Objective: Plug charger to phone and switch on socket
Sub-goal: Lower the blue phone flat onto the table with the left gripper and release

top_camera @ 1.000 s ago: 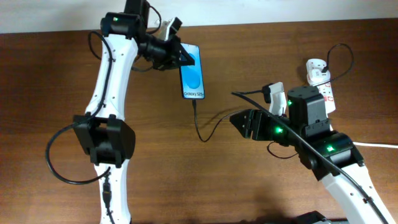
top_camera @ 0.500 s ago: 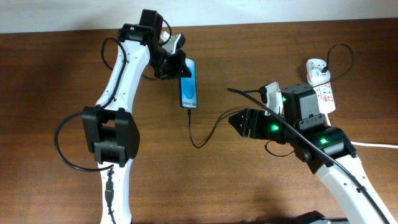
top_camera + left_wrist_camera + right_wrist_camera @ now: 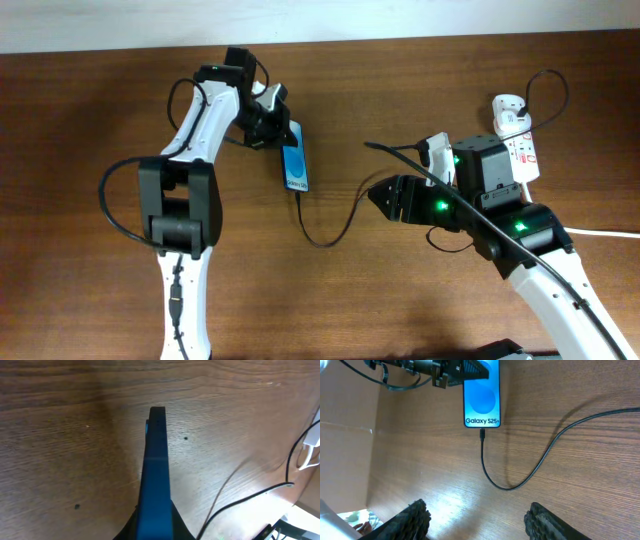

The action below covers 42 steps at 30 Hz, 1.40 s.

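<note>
My left gripper (image 3: pixel 278 133) is shut on the top end of the phone (image 3: pixel 295 166), holding it tilted on its side edge over the table. In the left wrist view the phone (image 3: pixel 156 470) shows edge-on between the fingers. In the right wrist view its blue screen (image 3: pixel 481 397) reads "Galaxy S25". The charger's plug tip (image 3: pixel 481 435) sits in the phone's bottom edge. The thin black cable (image 3: pixel 322 240) loops towards the right arm. My right gripper (image 3: pixel 385 197) is open and empty, right of the loop. The white socket (image 3: pixel 522 152) lies at the far right.
A white adapter (image 3: pixel 510 108) stands on the socket's far end with a black wire arching over it. The thick white cord (image 3: pixel 610 232) runs off the right edge. The right arm's body lies between the cable loop and the socket.
My left gripper has carried the phone down and to the left and rolled it onto its edge. The cable loop followed. The right gripper shifted slightly down early on and stays open.
</note>
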Available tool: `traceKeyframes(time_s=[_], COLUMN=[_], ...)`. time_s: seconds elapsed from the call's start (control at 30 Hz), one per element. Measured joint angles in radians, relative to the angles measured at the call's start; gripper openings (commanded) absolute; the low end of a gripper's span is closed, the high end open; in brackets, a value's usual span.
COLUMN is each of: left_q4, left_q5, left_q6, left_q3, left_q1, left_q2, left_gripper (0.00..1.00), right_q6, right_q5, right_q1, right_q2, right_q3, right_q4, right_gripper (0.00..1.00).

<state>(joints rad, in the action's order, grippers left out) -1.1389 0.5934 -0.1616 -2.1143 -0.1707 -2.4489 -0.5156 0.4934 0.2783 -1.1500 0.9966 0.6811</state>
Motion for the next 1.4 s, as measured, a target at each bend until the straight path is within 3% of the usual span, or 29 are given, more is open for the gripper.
traceKeyframes(time_s=[0.07, 0.53, 0.7, 0.83, 1.03, 1.1, 1.17, 1.23, 1.4], left_q4=[0.000, -0.005, -0.035, -0.058, -0.097, -0.134, -0.160, -0.203, -0.221], left_q5=[0.000, -0.083, -0.232, -0.364, -0.410, -0.415, -0.425, -0.430, -0.430], left_q6=[0.000, -0.015, -0.014, -0.014, -0.014, -0.014, -0.011, -0.001, 0.035], left_q3=[0.002, 0.002, 0.002, 0.002, -0.020, -0.083, -0.165, -0.246, -0.385], left_q1=[0.000, 0.000, 0.000, 0.000, 0.006, 0.019, 0.032, 0.039, 0.038], left_q2=[-0.002, -0.002, -0.002, -0.002, -0.001, 0.001, 0.032, 0.103, 0.415], left_gripper=[0.00, 0.37, 0.51, 0.52, 0.55, 0.59, 0.77, 0.88, 1.00], right_q6=[0.000, 0.000, 0.000, 0.000, 0.031, 0.051, 0.092, 0.130, 0.256], right_q5=[0.000, 0.000, 0.000, 0.000, 0.000, 0.000, -0.008, -0.008, -0.031], right_q1=[0.000, 0.000, 0.000, 0.000, -0.004, -0.051, -0.153, -0.257, -0.649], right_q2=[0.000, 0.000, 0.000, 0.000, 0.000, -0.005, -0.010, -0.010, -0.008], right_q3=[0.000, 0.000, 0.000, 0.000, 0.000, 0.035, 0.130, 0.204, 0.298], right_q4=[0.000, 0.003, 0.005, 0.024, 0.025, 0.086, 0.185, 0.285, 0.420], right_gripper=[0.66, 0.66, 0.66, 0.66, 0.69, 0.70, 0.75, 0.76, 0.81])
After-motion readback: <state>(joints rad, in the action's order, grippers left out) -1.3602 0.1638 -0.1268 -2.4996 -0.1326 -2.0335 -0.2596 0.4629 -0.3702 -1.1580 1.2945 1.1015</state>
